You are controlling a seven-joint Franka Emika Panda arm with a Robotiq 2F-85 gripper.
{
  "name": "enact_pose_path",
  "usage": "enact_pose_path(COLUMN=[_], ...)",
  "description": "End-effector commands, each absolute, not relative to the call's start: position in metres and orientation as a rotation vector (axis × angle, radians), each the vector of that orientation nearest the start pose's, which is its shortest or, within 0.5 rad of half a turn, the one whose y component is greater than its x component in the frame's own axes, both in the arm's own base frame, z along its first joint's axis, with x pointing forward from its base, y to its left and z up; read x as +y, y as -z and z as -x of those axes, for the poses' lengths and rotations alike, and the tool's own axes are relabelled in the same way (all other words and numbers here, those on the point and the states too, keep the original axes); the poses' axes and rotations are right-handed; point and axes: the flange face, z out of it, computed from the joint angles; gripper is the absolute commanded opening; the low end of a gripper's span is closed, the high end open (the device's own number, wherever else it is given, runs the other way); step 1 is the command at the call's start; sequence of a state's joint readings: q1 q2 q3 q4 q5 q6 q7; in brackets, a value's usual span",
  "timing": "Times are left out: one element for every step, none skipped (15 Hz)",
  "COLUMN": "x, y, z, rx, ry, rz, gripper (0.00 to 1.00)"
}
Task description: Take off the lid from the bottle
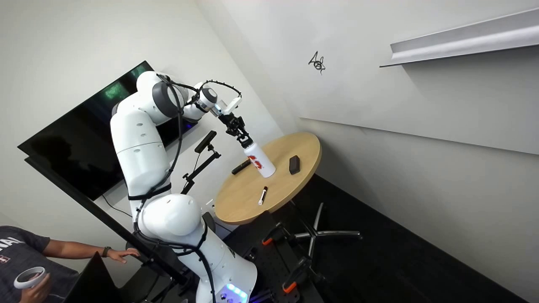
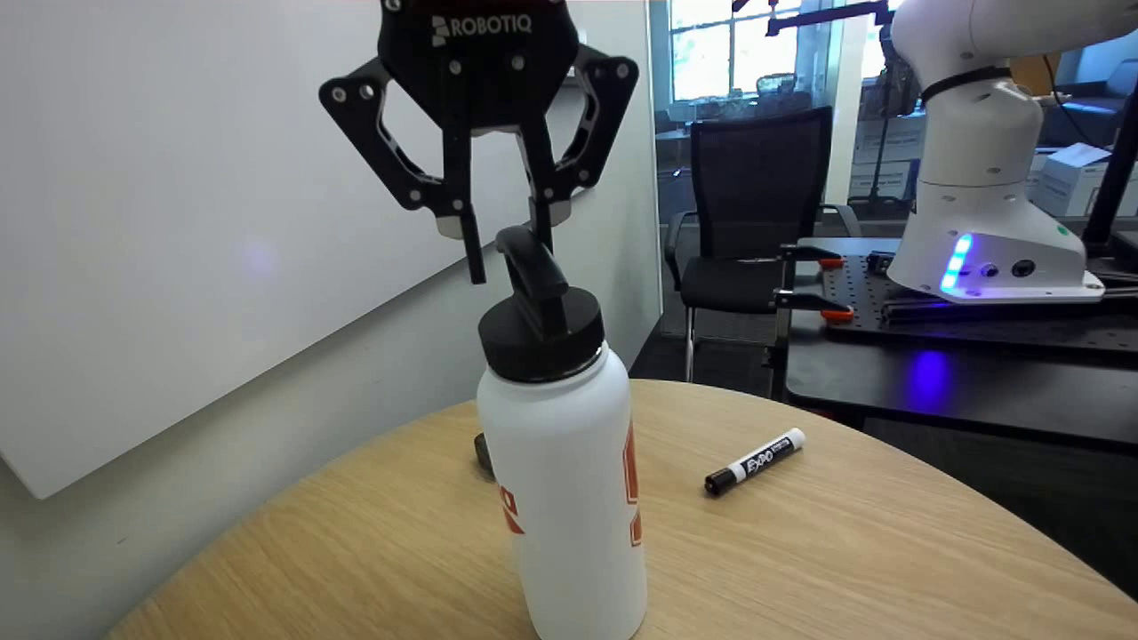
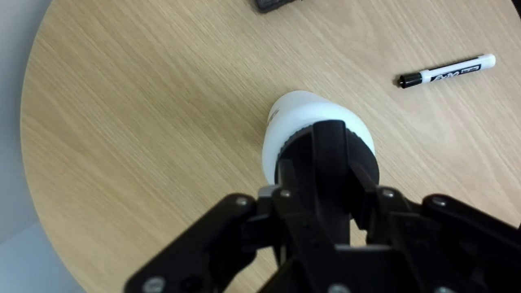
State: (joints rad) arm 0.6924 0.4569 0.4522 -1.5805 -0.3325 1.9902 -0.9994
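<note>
The bottle [image 2: 569, 498] stands on the table [image 2: 800, 569], black lid [image 2: 540, 356] on. In an exterior view its foot meets the lower picture edge and its red print wraps out of sight, too partial to read. The fingers [image 2: 474, 253] are spread, one on each side of the lid's loop [image 2: 533, 267]; one tip slips behind it there, and I cannot tell whether either touches. In the wrist view they cover part of the lid, dark on dark. The dark block [image 1: 294, 165] is mostly behind the bottle in an exterior view and cropped by the wrist view's top edge. A long black thing [image 1: 241, 167], partly covered by the bottle, is hard to identify. The marker [image 2: 756, 462] shows whole in every view.
</note>
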Motion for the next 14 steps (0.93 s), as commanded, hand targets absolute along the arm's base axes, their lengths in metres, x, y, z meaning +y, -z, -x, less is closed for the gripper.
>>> enact_pose_path(x=[0.588,0.588,0.588,0.588,0.587,0.587,0.586,0.586,0.586,0.585,0.585,0.586,0.586,0.587], y=[-0.399,-0.400,-0.401,-0.402,-0.404,-0.406,-0.407,-0.409,-0.411,-0.413,-0.416,-0.418,-0.422,-0.425], z=[-0.338,-0.337,-0.336,-0.335,-0.333,-0.331,-0.330,-0.328,-0.326,-0.324,-0.322,-0.320,-0.317,-0.314], rx=[2.754,2.752,2.757,2.755,2.753,2.751,2.747,2.746,2.743,2.741,2.740,2.737,2.736,2.736], ry=[-0.043,-0.039,-0.036,-0.034,-0.032,-0.031,-0.029,-0.031,-0.035,-0.041,-0.048,-0.055,-0.062,-0.067], rz=[-1.311,-1.317,-1.316,-1.318,-1.318,-1.316,-1.317,-1.314,-1.312,-1.309,-1.304,-1.301,-1.295,-1.287], gripper=[0.05,0.00,0.05,0.05,0.05,0.05,0.05,0.05,0.05,0.05,0.05,0.05,0.05,0.05])
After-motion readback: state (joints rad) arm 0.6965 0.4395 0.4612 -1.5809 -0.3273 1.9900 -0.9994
